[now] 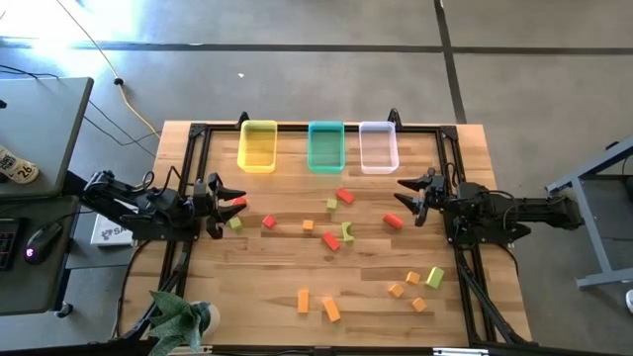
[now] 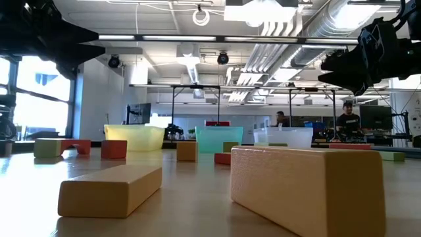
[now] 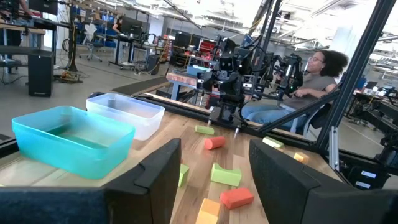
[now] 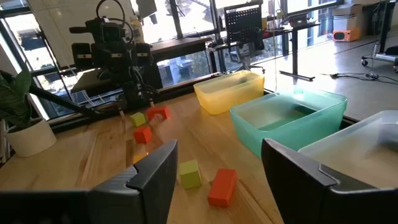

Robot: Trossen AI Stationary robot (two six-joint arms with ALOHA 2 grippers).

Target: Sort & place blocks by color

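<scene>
A: So, biggest first: what did the desk (image 1: 247, 287) look like?

B: It was pale planked wood with a smooth finish and a dark frame around it. At its far edge stood three rectangular plastic bins in a row: yellow bin (image 1: 258, 146), teal bin (image 1: 325, 146), clear bin (image 1: 378, 146). All looked translucent and thin-walled, and none had a block inside, so I judged sorting had not begun.

A: And the arms?

B: The left gripper (image 1: 229, 204) hung at its own side of the desk with fingers spread and nothing between them. The right gripper (image 1: 412, 202) mirrored it opposite, also spread and empty. Both probably waited clear of the middle so either could reach in.

A: Where were the blocks (image 1: 331, 240)?

B: They were scattered loose between the two grippers and nearer than both. A red block (image 1: 237, 203) and a green block (image 1: 235, 223) lay just beside the left gripper; a red cylinder (image 1: 393, 221) lay close to the right one. Orange bars (image 1: 330, 310) sat well nearer than either gripper. They were matte, hard-edged cubes and short bars, plus a few curved pieces.
</scene>
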